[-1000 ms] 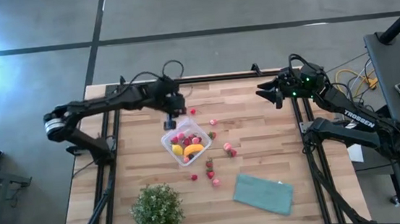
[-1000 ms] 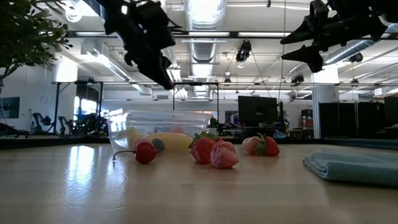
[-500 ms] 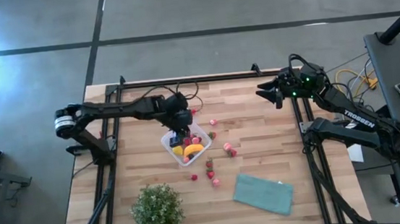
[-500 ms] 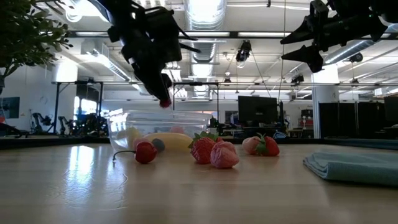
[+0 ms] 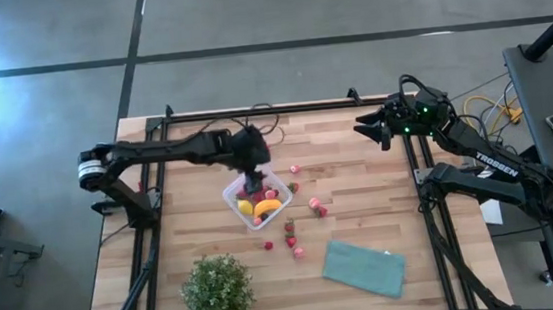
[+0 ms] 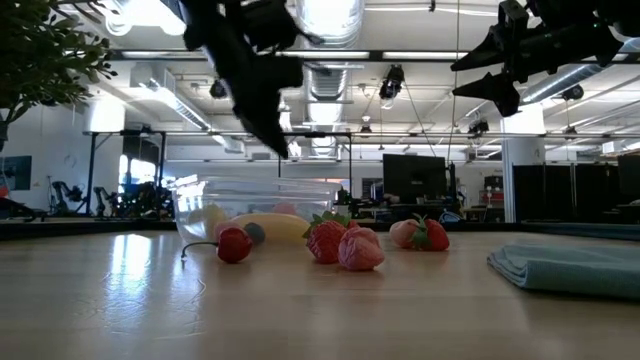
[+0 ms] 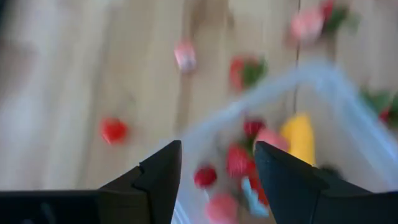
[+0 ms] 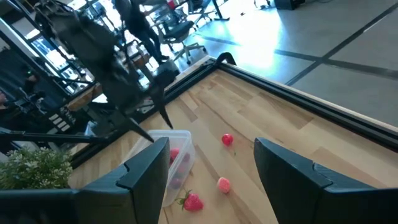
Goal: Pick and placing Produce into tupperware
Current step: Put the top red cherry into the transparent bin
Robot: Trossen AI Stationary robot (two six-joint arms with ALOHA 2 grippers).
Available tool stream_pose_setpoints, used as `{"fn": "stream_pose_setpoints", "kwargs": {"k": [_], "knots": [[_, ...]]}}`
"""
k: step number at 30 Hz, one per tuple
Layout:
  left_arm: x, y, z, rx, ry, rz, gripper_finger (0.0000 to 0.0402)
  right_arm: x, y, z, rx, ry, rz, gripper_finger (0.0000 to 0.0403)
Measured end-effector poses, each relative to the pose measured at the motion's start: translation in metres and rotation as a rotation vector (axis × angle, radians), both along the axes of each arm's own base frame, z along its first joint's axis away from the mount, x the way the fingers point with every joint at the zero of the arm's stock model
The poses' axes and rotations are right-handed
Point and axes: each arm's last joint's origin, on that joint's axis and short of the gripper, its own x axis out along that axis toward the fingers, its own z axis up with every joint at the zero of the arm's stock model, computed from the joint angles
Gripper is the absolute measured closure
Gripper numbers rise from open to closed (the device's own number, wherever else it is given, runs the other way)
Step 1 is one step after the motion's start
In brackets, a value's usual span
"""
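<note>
Clear tupperware (image 5: 257, 200) mid-worktop holds fruit beneath the left claw (image 5: 253, 182), jaws parted and empty; loose strawberries (image 5: 316, 207), teal cloth (image 5: 365, 267) nearby; right claw (image 5: 362, 127) released at the far edge.

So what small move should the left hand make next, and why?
Probably lift and move toward a loose strawberry on the table. The left hand hangs over the tupperware with its fingers apart and nothing between them in the left wrist view, while several berries lie outside. The right hand waits at the far edge.
</note>
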Motion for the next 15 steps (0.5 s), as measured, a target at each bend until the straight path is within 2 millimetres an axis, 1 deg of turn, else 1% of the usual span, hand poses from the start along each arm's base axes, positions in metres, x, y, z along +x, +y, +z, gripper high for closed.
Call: {"fn": "stream_pose_setpoints", "kwargs": {"k": [3, 4, 6, 10, 13, 15], "knots": [[0.008, 0.010, 0.026, 0.049, -0.089, -0.010, 0.0211, 0.000, 0.000, 0.000, 0.000, 0.000, 0.000, 0.0177], [0.011, 0.014, 0.032, 0.064, -0.105, -0.011, 0.0211, 0.000, 0.000, 0.000, 0.000, 0.000, 0.000, 0.0177], [0.019, 0.028, 0.044, 0.093, -0.160, 0.010, 0.0211, 0.000, 0.000, 0.000, 0.000, 0.000, 0.000, 0.0177], [0.030, 0.059, 0.049, 0.078, -0.170, 0.107, 0.0211, 0.000, 0.000, 0.000, 0.001, 0.001, 0.000, 0.0177], [0.038, 0.081, 0.041, 0.032, -0.148, 0.175, 0.0211, 0.000, 0.000, 0.000, 0.000, 0.000, 0.000, 0.0177], [0.041, 0.092, 0.028, -0.004, -0.083, 0.190, 0.0211, 0.000, 0.000, 0.000, -0.001, -0.001, 0.000, 0.0177]]}}
